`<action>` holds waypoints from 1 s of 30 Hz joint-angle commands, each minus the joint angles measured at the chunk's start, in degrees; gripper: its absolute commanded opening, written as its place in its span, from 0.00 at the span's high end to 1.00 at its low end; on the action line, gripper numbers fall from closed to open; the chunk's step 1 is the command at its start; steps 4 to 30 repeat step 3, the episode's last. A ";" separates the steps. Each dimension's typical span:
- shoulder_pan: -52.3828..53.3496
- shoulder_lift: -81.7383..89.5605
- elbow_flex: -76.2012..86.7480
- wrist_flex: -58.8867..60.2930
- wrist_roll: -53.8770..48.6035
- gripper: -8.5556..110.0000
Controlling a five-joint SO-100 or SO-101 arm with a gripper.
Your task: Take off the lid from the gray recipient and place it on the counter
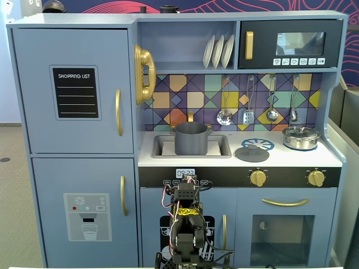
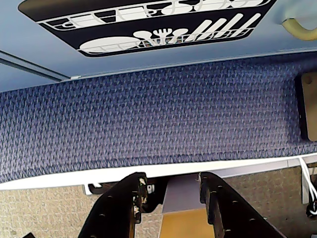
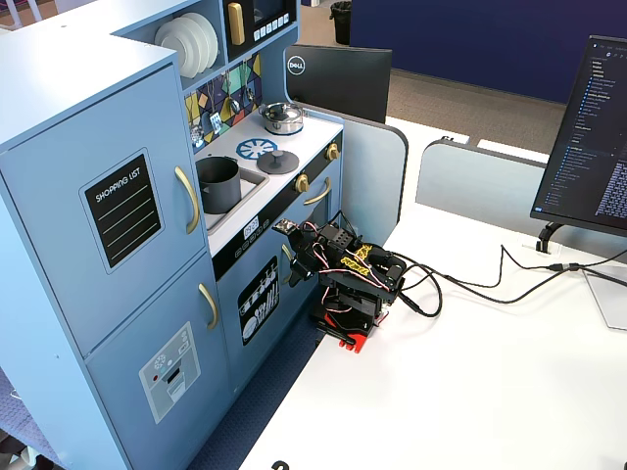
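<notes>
The gray recipient stands uncovered in the sink recess of the counter; it also shows in the other fixed view. The lid, a dark gray disc with a small knob, lies flat on the counter, partly over the printed blue burner ring; it also shows in the other fixed view. My arm is folded low in front of the toy kitchen, well below the counter. In the wrist view my gripper is open and empty, pointing down past the white table edge at the carpet.
A shiny silver pot with its own lid stands at the counter's right end. Utensils hang on the back wall above. The oven door handle and knobs face my arm. A monitor and cables lie on the white table.
</notes>
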 commanded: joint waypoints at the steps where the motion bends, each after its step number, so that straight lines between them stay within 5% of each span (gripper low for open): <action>1: 0.79 -0.18 1.49 9.23 1.23 0.90; 30: 0.79 -0.18 1.49 9.23 1.23 0.90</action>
